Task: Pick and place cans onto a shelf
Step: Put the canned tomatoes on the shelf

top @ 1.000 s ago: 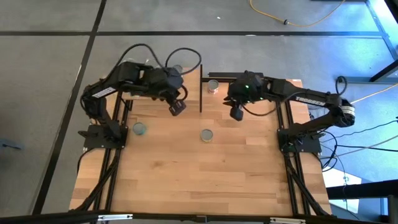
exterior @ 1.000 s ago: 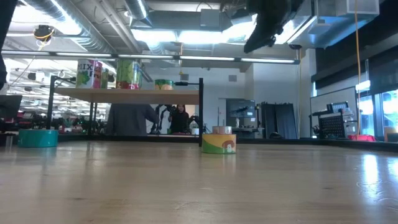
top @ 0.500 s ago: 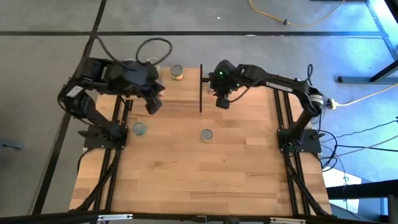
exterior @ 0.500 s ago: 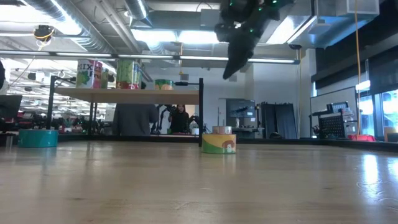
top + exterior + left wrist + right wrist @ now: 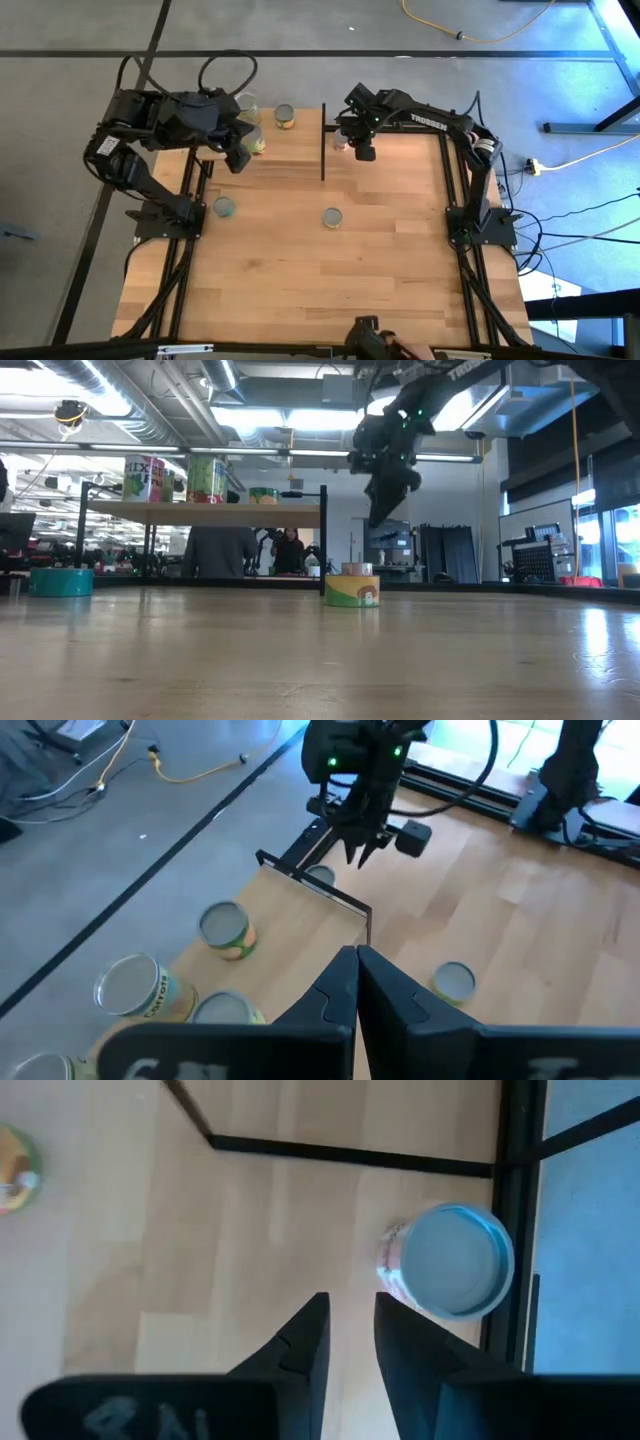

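On the light-wood counter (image 5: 300, 270), a small upright red-labelled can (image 5: 447, 1262) stood just beside the right tool (image 5: 350, 1325), whose fingers were parted and empty, while the left tool (image 5: 356, 982) was closed.

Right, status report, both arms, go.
Left gripper shut, empty, above the shelf by the cans. Right gripper slightly open, empty, over the red-labelled can beside the shelf's black panel. Nothing blocking.

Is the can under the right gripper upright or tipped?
Upright: the right wrist view shows the can's round silvery top facing up, with the open right gripper just beside it.
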